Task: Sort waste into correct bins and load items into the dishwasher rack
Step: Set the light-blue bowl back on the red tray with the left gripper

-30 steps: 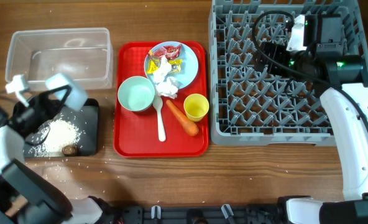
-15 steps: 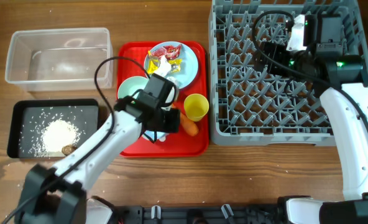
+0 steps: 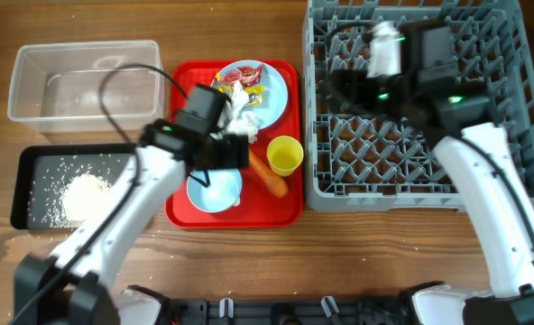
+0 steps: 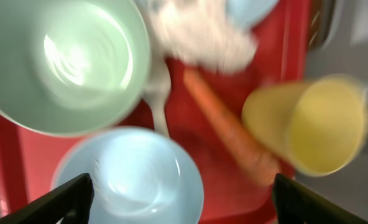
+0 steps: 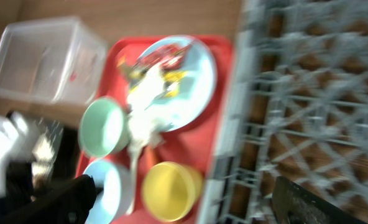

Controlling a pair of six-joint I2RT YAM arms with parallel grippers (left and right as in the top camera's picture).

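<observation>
My left gripper (image 3: 220, 155) hangs open over the red tray (image 3: 181, 212), its fingers (image 4: 66, 199) straddling a pale blue bowl (image 4: 131, 180) without touching it. Behind that bowl stands a mint bowl (image 4: 66, 62). A white spoon (image 4: 159, 99), an orange carrot (image 4: 230, 134) and a yellow cup (image 3: 285, 155) lie beside them. The plate (image 3: 271, 95) holds tissue (image 3: 240, 117) and wrappers (image 3: 244, 77). Rice (image 3: 87, 194) lies in the black tray (image 3: 23, 185). The clear tub (image 3: 85, 81) stands behind it. My right gripper (image 3: 339, 86) is open above the dishwasher rack (image 3: 411, 171), holding nothing.
The rack's left wall (image 5: 234, 124) runs right beside the red tray. A few loose rice grains (image 3: 5, 236) dot the black tray. My left arm (image 3: 123, 217) crosses the table from the front left to the tray.
The left arm came from the black tray to the red tray, set the blue bowl down at its front and opened. The right arm swung left across the rack.
</observation>
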